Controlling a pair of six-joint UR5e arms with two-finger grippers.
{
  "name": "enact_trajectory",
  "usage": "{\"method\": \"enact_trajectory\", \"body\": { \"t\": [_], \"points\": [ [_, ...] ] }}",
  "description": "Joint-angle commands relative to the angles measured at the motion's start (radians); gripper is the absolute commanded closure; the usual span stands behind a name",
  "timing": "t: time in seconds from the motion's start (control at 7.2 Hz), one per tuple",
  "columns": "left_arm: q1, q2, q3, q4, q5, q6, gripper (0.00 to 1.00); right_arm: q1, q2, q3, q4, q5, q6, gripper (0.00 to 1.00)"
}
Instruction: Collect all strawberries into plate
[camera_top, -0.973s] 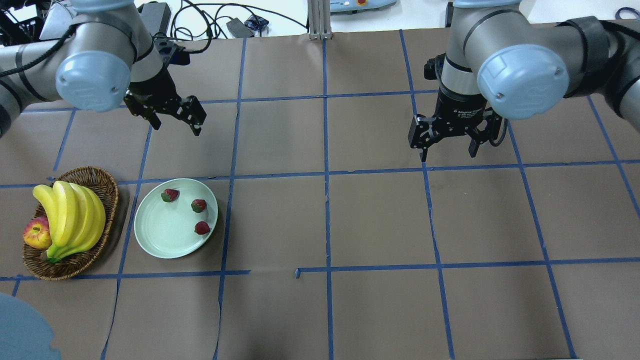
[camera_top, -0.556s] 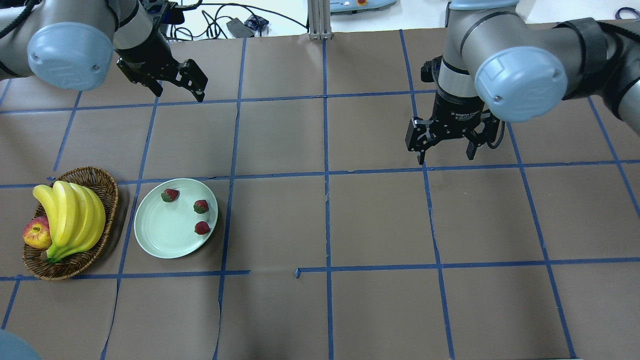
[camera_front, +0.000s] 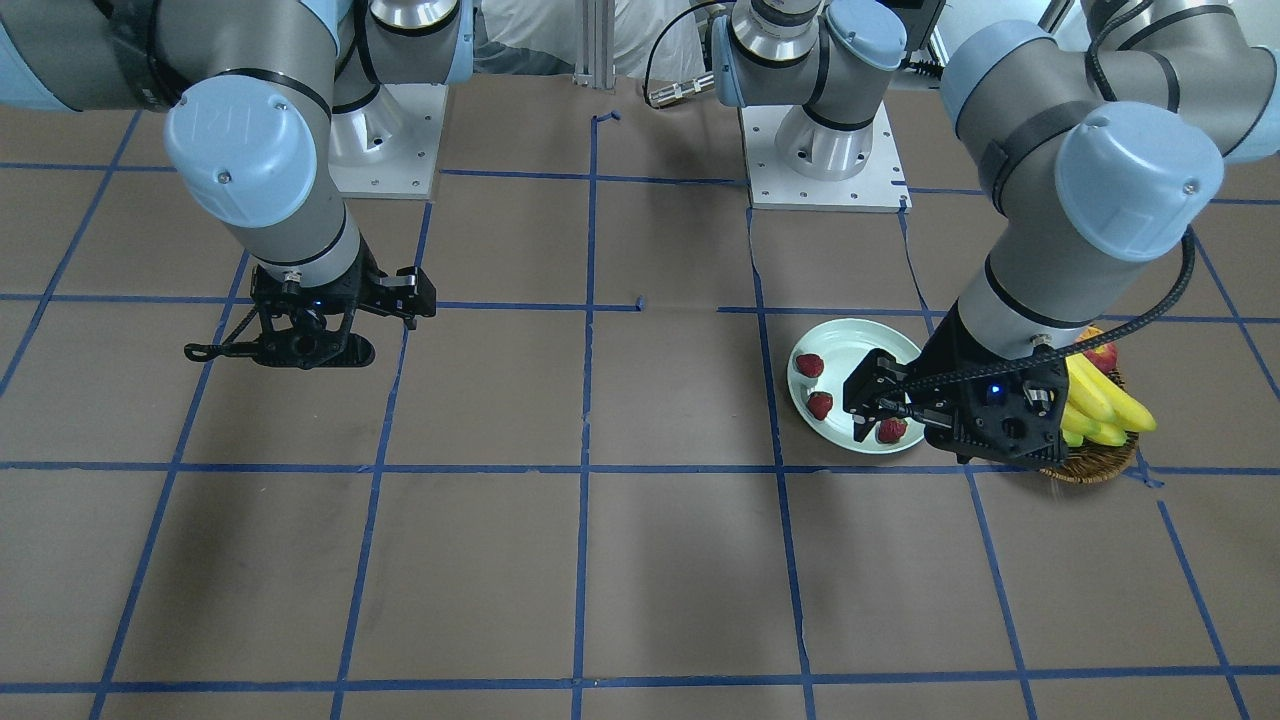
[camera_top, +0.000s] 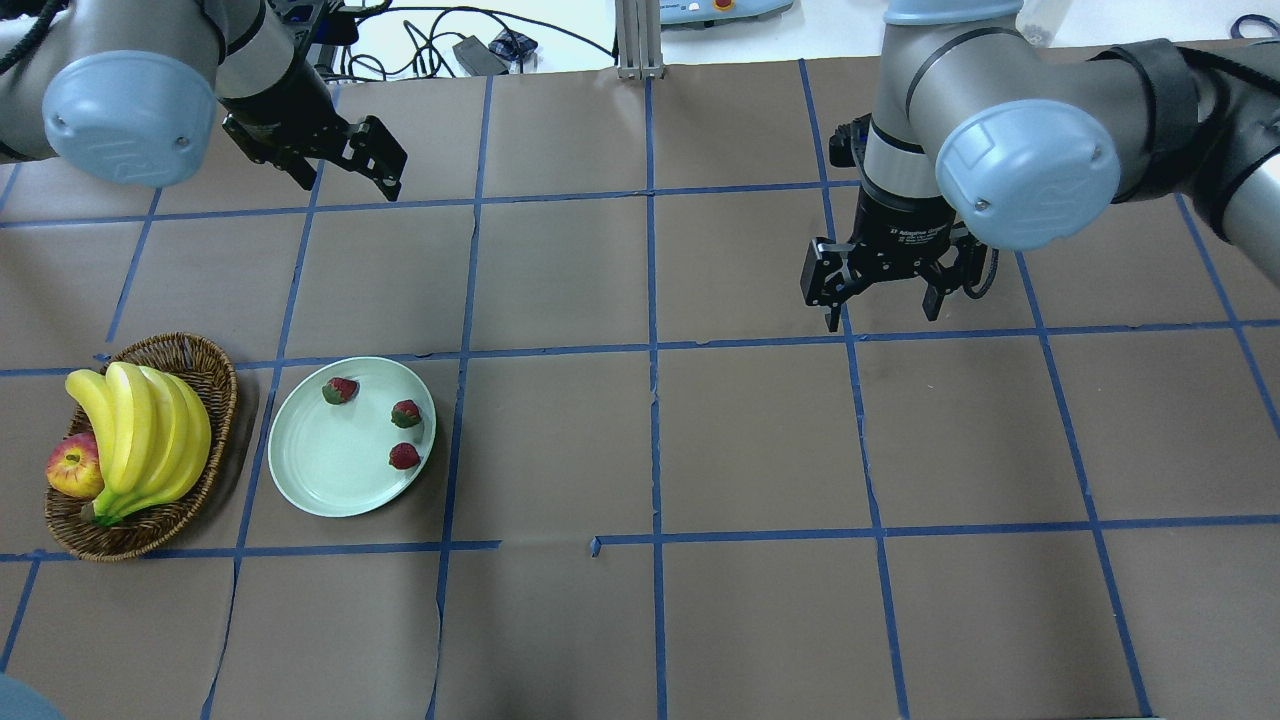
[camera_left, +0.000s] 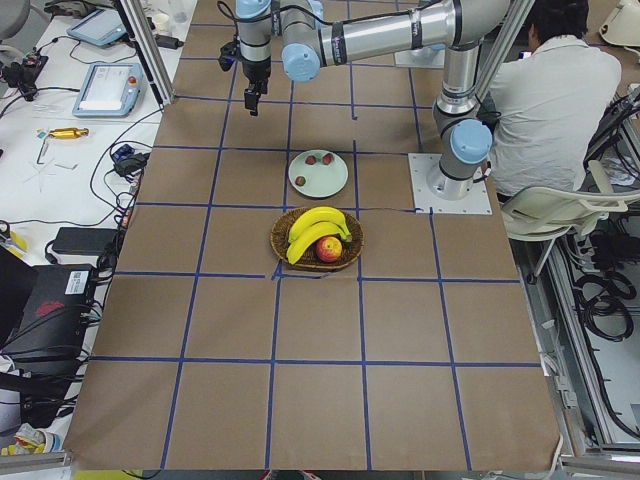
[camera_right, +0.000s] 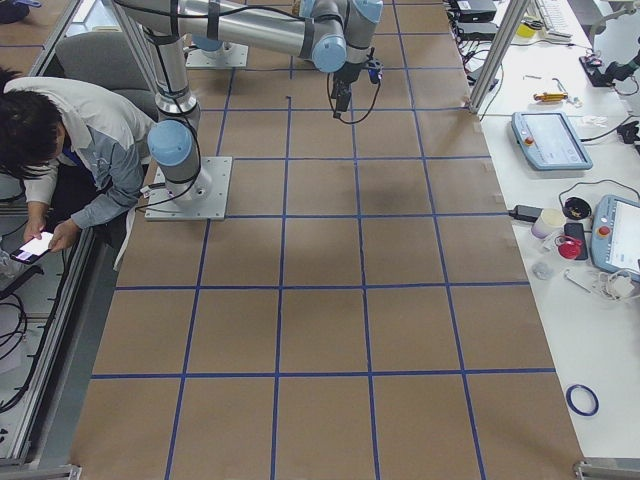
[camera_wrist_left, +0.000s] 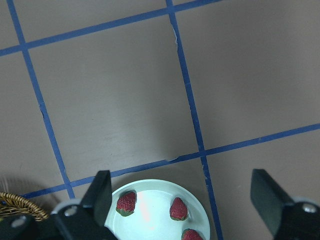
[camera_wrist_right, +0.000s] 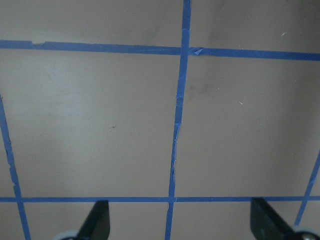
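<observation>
**Strawberries all on plate**

Shows the strawberries (camera_top: 405, 413), small, red and green-capped, on the right part of the round, glossy mint plate (camera_top: 325, 478), left on the table beside a woven basket (camera_top: 218, 372). Puts the farthest one crosswise, cap leftward; cannot tell for the others. Shows left gripper (camera_top: 350, 188) and right gripper (camera_top: 881, 320) spread, empty, far off.

A: In the left wrist view, is the plate (camera_wrist_left: 152, 220) whole?
B: No. The bottom edge cuts it, and also the strawberry (camera_wrist_left: 192, 235) at 3 o'clock. From the front, the left gripper (camera_front: 868, 405) covers part of the basket (camera_front: 1095, 470).
</observation>
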Motion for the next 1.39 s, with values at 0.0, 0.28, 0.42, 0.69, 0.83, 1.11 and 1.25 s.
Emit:
{"method": "enact_trajectory", "body": {
  "t": [0.0,0.28,0.42,0.69,0.83,1.11,1.25],
  "points": [
    [0.004,-0.019,-0.002,0.034,0.000,0.000,0.00,0.002,-0.002,0.004,0.006,0.011,0.001,0.00],
    [-0.004,0.007,-0.043,-0.032,0.003,-0.006,0.00,0.010,-0.017,-0.005,0.020,-0.046,0.004,0.00],
    [-0.012,0.021,-0.051,-0.141,0.032,-0.044,0.00,0.010,-0.017,-0.013,0.023,-0.050,0.002,0.00],
    [-0.038,0.064,-0.016,-0.154,0.069,-0.205,0.00,0.003,-0.040,-0.074,0.100,-0.056,0.004,0.00],
    [-0.073,0.097,-0.016,-0.204,0.104,-0.205,0.00,0.001,-0.063,-0.143,0.200,-0.053,0.004,0.00],
    [-0.117,0.166,-0.024,-0.293,0.163,-0.210,0.00,0.006,-0.069,-0.229,0.254,-0.024,0.014,0.00],
    [-0.122,0.196,-0.030,-0.295,0.158,-0.236,0.00,0.007,-0.069,-0.235,0.253,-0.018,0.030,0.00]
  ]
}}
